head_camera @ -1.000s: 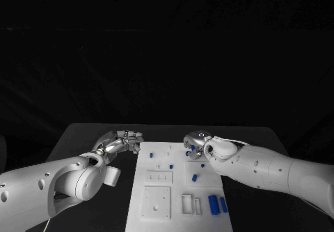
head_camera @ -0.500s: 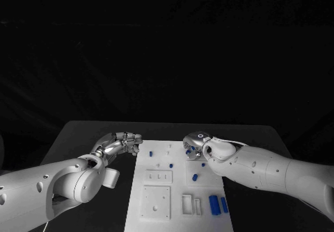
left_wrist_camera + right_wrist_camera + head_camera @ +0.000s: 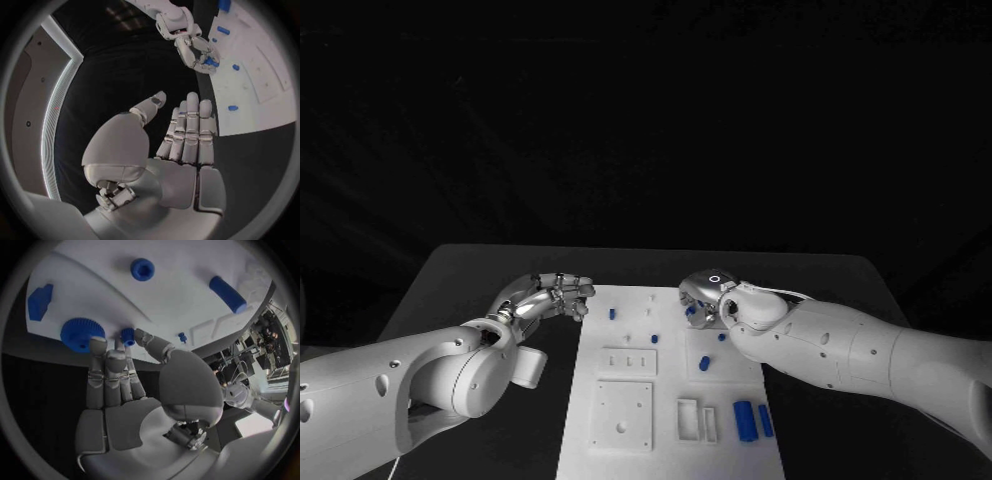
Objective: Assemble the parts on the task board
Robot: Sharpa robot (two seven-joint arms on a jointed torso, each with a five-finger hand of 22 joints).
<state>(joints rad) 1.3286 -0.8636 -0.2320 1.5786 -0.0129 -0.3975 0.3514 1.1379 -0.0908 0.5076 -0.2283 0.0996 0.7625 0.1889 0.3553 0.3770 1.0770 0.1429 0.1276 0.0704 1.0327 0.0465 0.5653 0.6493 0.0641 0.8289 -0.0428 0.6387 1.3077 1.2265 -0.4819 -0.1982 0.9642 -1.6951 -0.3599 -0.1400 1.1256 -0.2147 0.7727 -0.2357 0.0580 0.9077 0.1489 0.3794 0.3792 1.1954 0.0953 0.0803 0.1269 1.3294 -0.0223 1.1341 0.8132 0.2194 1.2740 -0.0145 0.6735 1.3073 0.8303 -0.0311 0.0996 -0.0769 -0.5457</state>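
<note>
The white task board [image 3: 629, 400] lies in the middle of the black table, with blue parts on it. My right hand [image 3: 708, 296] hovers over the board's far right part. Its thumb and a finger pinch a small blue peg [image 3: 128, 335] beside a blue gear [image 3: 82, 333]. The same hand [image 3: 197, 47] has blue at its fingertips in the left wrist view. My left hand [image 3: 554, 296] hangs just off the board's far left edge; its palm [image 3: 178, 170] is bare, with straight fingers [image 3: 190, 125] and nothing held.
On the board lie a blue block [image 3: 39, 302], a round blue piece [image 3: 142, 269], a blue cylinder [image 3: 228, 294] and a small pin [image 3: 182, 336]. Two long blue pieces [image 3: 751, 420] lie near the front right, and short pegs [image 3: 613, 312] stand further back.
The whole picture has shifted a little, so the camera moved. Both hands keep their places by the board's far end.
</note>
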